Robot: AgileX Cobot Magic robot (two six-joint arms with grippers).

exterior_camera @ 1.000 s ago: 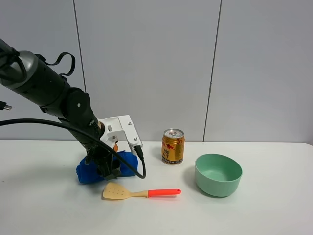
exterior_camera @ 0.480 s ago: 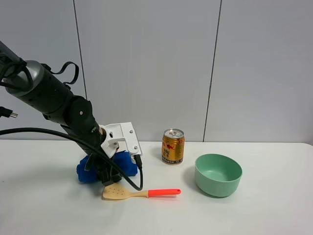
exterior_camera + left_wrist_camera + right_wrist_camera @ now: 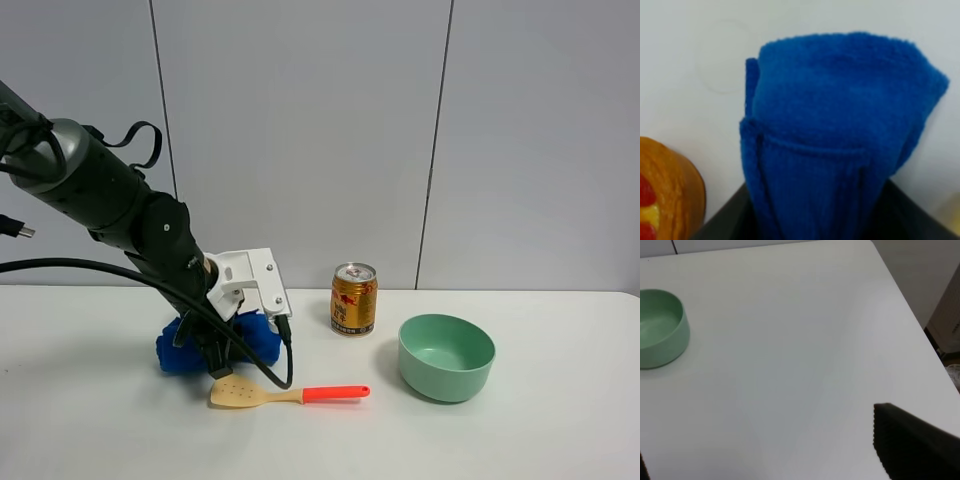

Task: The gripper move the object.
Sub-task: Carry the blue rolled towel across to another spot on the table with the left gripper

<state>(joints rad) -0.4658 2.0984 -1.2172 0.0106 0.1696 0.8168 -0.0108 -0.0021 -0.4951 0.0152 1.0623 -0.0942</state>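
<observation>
The thick black arm (image 3: 105,195) has a dark gripper (image 3: 218,358), white angular bracket (image 3: 250,277) and black cables (image 3: 90,267).

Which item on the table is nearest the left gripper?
The blue cloth bundle, directly at the left gripper; the spatula, can and bowl lie farther off.

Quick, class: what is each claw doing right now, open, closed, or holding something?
Left claw: closed on the blue cloth.
Right claw: open, holding nothing.
</observation>
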